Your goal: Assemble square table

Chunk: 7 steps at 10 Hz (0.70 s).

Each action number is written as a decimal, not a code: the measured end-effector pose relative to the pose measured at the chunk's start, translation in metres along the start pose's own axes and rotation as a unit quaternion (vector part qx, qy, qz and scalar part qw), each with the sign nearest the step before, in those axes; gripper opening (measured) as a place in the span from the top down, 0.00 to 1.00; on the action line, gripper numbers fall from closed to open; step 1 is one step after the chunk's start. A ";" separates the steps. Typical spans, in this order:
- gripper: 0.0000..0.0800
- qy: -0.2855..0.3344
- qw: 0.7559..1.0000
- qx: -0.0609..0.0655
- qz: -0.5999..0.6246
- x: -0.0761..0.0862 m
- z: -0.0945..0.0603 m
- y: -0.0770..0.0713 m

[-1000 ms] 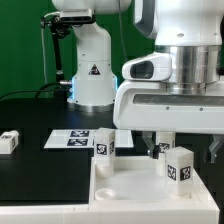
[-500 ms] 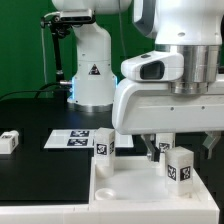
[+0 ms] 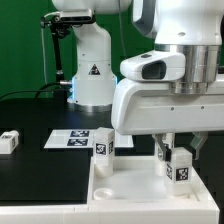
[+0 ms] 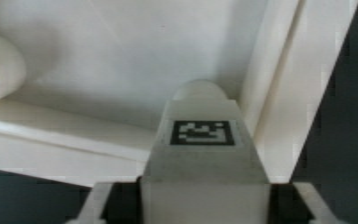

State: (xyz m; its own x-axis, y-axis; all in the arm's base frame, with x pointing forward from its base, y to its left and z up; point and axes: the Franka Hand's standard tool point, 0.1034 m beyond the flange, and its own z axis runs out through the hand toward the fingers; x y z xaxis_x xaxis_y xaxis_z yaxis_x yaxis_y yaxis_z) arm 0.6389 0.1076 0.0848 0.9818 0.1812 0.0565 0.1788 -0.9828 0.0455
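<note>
The white square table top point(image 3: 130, 182) lies at the front of the exterior view, and its raised rim also shows in the wrist view point(image 4: 105, 60). One tagged white leg point(image 3: 104, 147) stands at its far left corner. A second tagged leg point(image 3: 181, 169) stands on the top towards the exterior view's right. My gripper point(image 3: 178, 158) is lowered over this leg with a finger on each side. In the wrist view the leg point(image 4: 202, 145) sits between the fingers point(image 4: 115, 205), and my gripper point(image 4: 206, 208) is closed on it.
A third loose leg point(image 3: 9, 141) lies on the black table at the exterior view's left. The marker board point(image 3: 78, 138) lies flat behind the top. The arm's white base point(image 3: 92, 75) stands at the back. A white rail point(image 3: 40, 214) runs along the front edge.
My gripper has closed, and its fingers now flank the leg on the exterior view's right. That leg has turned, and the top has shifted slightly left.
</note>
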 end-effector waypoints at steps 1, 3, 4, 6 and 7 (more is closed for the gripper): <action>0.64 0.000 1.000 0.000 0.000 0.000 0.000 0.000; 0.64 -0.001 0.997 0.002 0.082 0.000 0.000 0.000; 0.64 -0.003 0.990 0.004 0.144 0.000 0.000 0.001; 0.64 -0.002 0.964 0.004 0.266 0.000 0.001 -0.001; 0.64 0.003 0.940 0.010 0.341 0.001 0.001 -0.001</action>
State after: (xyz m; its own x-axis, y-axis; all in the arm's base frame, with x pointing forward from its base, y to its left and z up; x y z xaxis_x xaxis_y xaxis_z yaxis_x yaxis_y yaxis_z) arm 0.6401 0.1090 0.0838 0.8684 -0.4906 0.0723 -0.4904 -0.8712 -0.0220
